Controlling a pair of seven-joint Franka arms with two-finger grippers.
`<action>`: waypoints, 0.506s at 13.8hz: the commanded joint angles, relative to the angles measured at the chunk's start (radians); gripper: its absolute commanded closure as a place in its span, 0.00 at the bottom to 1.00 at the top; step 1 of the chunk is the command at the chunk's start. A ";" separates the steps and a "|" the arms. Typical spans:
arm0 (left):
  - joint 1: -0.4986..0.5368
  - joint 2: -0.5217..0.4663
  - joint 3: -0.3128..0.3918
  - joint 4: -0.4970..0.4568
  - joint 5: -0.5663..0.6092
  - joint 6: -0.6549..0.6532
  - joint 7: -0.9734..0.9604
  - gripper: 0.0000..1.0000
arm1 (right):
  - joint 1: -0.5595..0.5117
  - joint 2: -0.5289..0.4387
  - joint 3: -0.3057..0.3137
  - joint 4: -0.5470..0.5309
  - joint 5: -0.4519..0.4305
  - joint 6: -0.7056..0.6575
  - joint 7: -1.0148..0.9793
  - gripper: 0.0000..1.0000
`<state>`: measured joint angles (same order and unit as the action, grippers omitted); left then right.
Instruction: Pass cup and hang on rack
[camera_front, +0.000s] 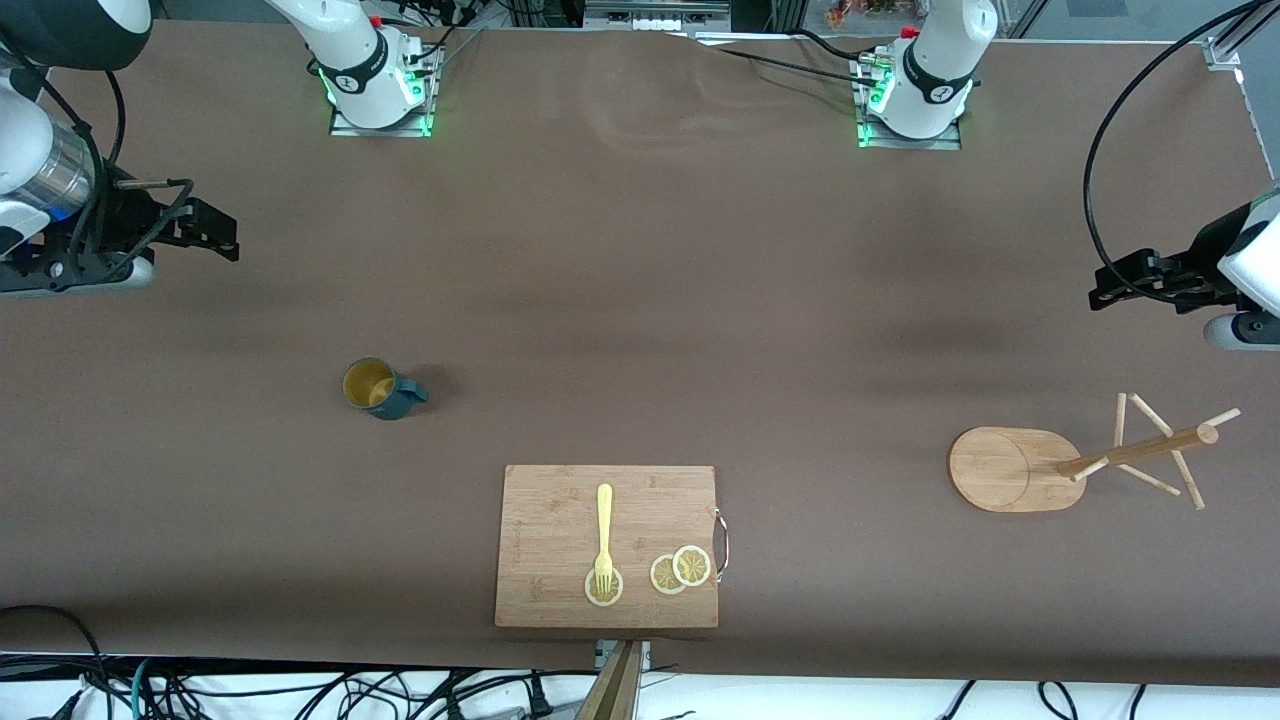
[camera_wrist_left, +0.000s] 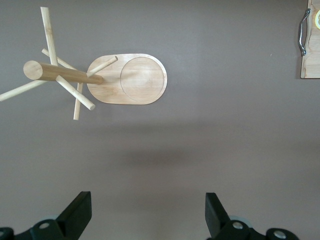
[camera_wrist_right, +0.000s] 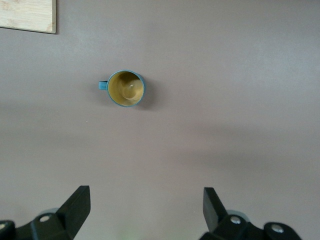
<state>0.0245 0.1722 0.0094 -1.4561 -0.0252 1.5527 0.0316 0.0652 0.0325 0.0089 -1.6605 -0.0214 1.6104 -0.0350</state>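
On the brown table, your cup (camera_front: 378, 388) stands upright, mouth up, toward the right arm's end, its handle pointing at the cutting board (camera_front: 607, 546). It looks small, rigid and light; take its rim or wall and leave the handle free. The rack (camera_front: 1075, 462) stands upright at the left arm's end. Right gripper (camera_wrist_right: 144, 210) and left gripper (camera_wrist_left: 147, 212) hang wide open, empty.

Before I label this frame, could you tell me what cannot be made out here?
- Right gripper: right wrist view's edge cuts off its open fingers.
- Left gripper: likewise cut in the left wrist view.
- Cup: front view hides its base; wall texture too small.
- Rack: peg count unclear, pegs overlap.
- Cutting board: mostly outside the left wrist view.
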 joint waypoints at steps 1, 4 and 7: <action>0.005 0.017 0.000 0.039 -0.018 -0.023 -0.001 0.00 | -0.019 -0.011 0.017 0.010 0.000 -0.012 0.014 0.00; 0.005 0.017 0.000 0.039 -0.018 -0.025 -0.002 0.00 | -0.019 -0.010 0.017 0.014 0.000 -0.013 0.015 0.00; 0.003 0.017 0.000 0.039 -0.018 -0.025 -0.006 0.00 | -0.019 -0.010 0.017 0.013 0.001 -0.018 0.015 0.00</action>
<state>0.0245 0.1722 0.0094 -1.4561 -0.0252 1.5527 0.0315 0.0651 0.0304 0.0090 -1.6588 -0.0213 1.6104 -0.0344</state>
